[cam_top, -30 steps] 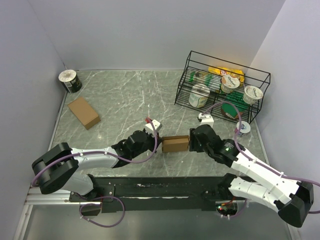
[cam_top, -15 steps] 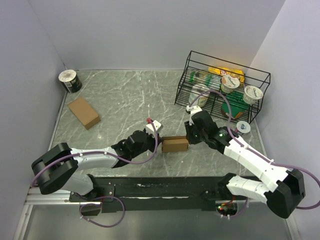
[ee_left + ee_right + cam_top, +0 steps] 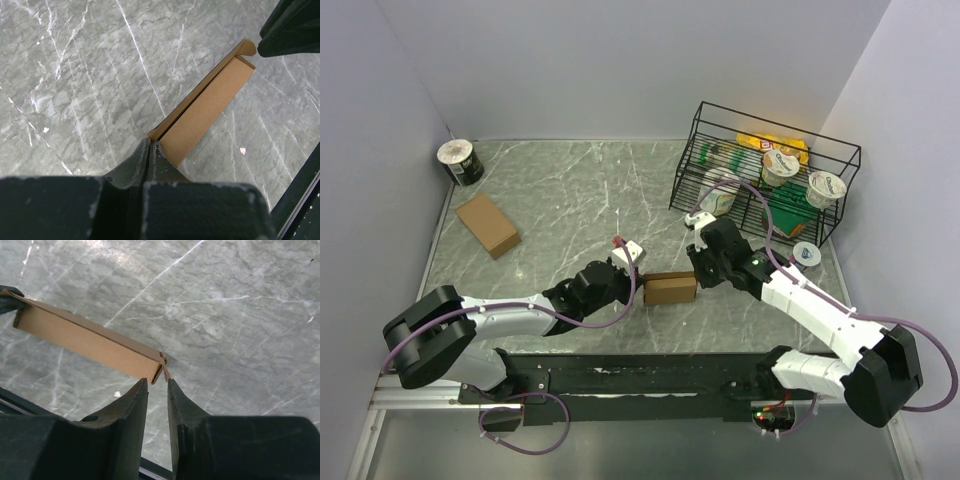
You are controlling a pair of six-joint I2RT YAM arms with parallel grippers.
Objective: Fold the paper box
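- The left gripper [image 3: 150, 147] sits at the left end of the paper box [image 3: 670, 289]. Its fingers are pressed flat together on the thin cardboard edge at that end's corner.
- The paper box lies on the marble table [image 3: 570, 190] just beyond the arm bases, between the two grippers. It is a narrow brown box with its long side running left to right.
- The right gripper [image 3: 157, 385] is at the box's right end. Its fingers stand a narrow gap apart, with the end corner and a small tab at the mouth of that gap. I cannot tell whether they pinch it.
- A second brown cardboard box [image 3: 488, 225] lies farther back, well to the left of the paper box.
- A black wire rack [image 3: 780, 126] holding yogurt cups [image 3: 780, 167] stands beyond the paper box to the right.
- A dark can [image 3: 459, 162] stands farthest from the paper box, in the back left corner.
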